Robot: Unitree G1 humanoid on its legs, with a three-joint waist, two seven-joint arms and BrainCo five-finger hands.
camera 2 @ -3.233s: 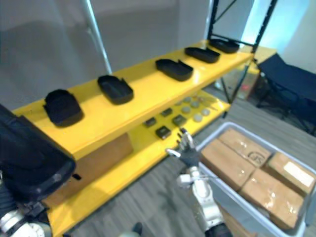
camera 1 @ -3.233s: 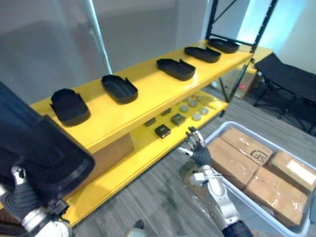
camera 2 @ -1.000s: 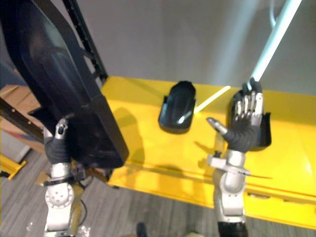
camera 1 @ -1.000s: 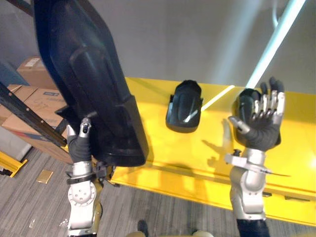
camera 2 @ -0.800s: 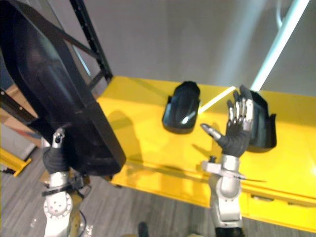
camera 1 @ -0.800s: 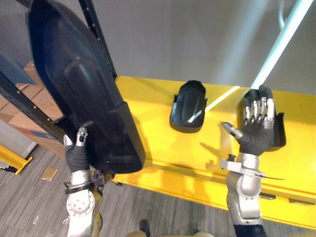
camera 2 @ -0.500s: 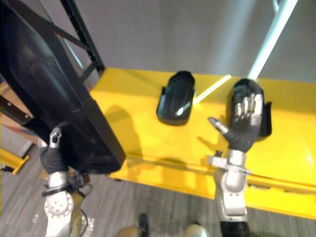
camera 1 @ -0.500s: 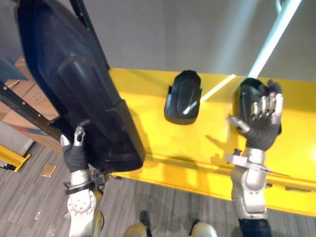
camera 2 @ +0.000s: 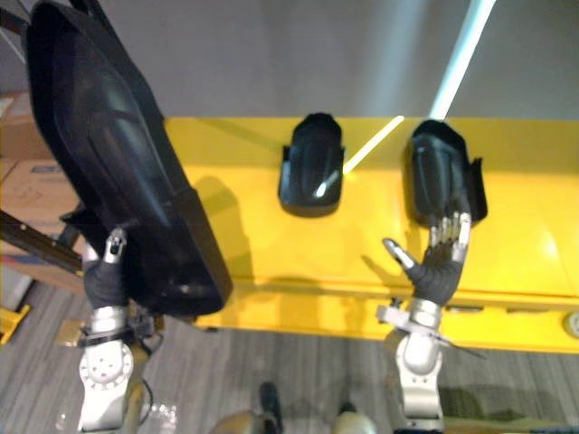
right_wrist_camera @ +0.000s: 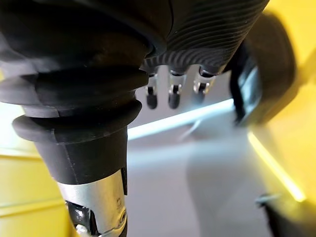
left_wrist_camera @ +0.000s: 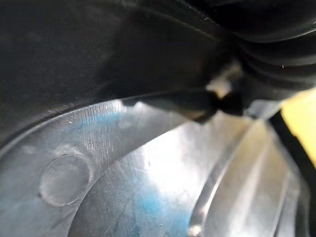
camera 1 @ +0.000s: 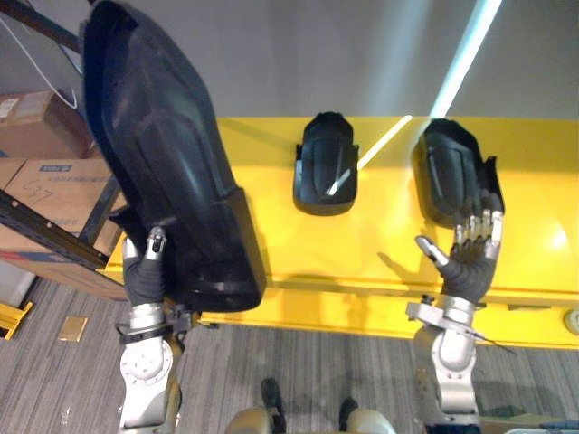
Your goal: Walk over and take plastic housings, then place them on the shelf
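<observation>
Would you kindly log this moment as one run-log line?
left hand: grips big housing upright at left end of shelf | right hand: open, empty, raised before shelf edge | on shelf: middle housing, right housing

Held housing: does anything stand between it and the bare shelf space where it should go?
Nothing visible does. The held housing, upright in the left hand, is at the yellow shelf's left end, with bare surface beside it. The nearest placed housing sits further right, and the open right hand is beyond it.
</observation>
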